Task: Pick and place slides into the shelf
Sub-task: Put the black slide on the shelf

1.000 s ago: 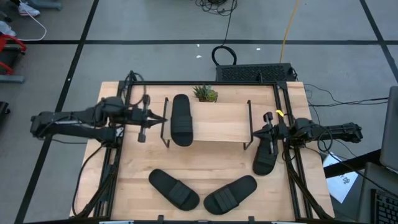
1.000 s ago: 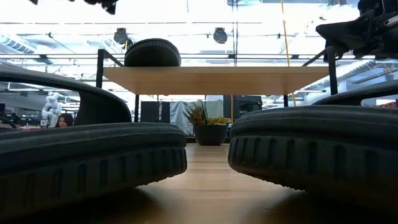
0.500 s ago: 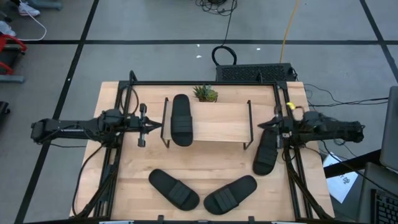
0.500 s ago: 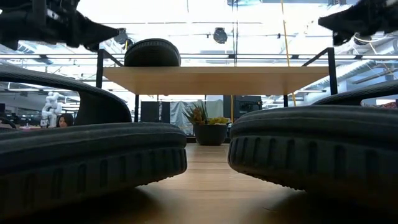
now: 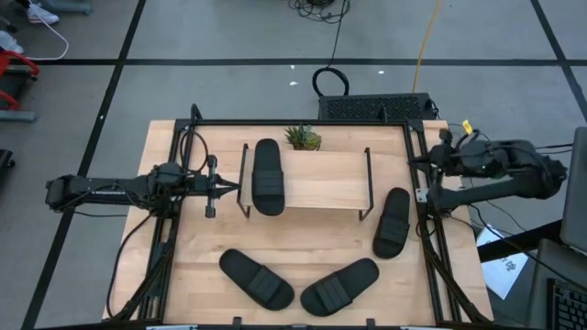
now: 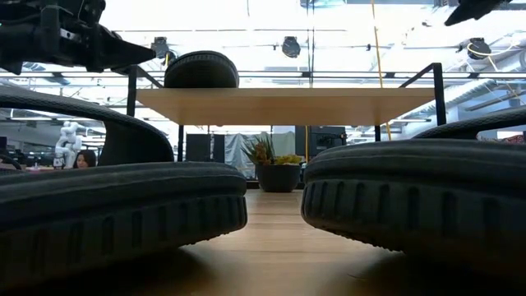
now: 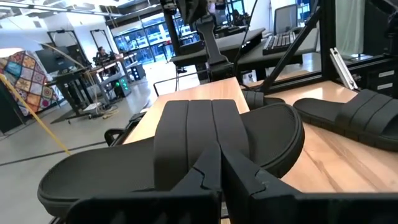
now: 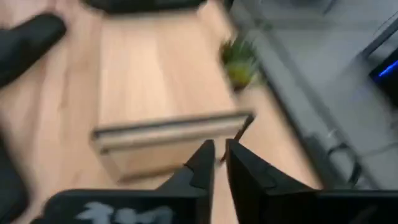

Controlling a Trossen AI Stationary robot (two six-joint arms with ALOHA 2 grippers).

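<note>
- Nearest loose black ribbed slide sandal (image 5: 393, 223), long axis running near-to-far, just inward of right gripper (image 5: 429, 165), fingers nearly closed, empty.
- Left gripper (image 5: 229, 186) beside low wooden-plank shelf (image 5: 321, 183), pinched closed, empty.

Non-task items as I see them from my console: a small potted plant (image 5: 304, 137) at the far edge of the wooden surface (image 5: 312, 240); a black box (image 5: 374, 107) on the floor just beyond it; a coiled black cable (image 5: 329, 81); a yellow cable (image 5: 427, 37) trailing away; black tape lines (image 5: 275, 62) crossing the grey floor.
</note>
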